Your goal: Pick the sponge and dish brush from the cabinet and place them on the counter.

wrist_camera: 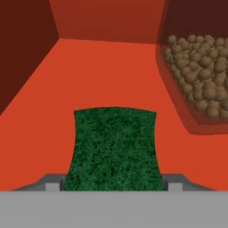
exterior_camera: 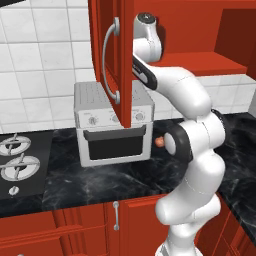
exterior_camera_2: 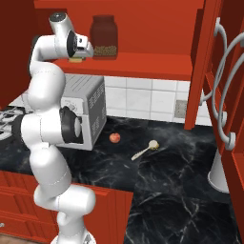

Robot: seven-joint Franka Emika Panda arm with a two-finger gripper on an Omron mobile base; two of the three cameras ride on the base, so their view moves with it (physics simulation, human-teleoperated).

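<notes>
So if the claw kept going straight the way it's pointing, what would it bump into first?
Probably the green sponge: it already lies between the claw's fingertips on the cabinet shelf. Past it, likely the cabinet's red back wall.

An open cabinet door (exterior_camera: 112, 60) hides the gripper in the left base view. The hand view's bottom edge cuts off the green sponge (wrist_camera: 112, 149), and its right edge crops the jar (wrist_camera: 198, 75). Whether the fingers touch the sponge cannot be told.
</notes>
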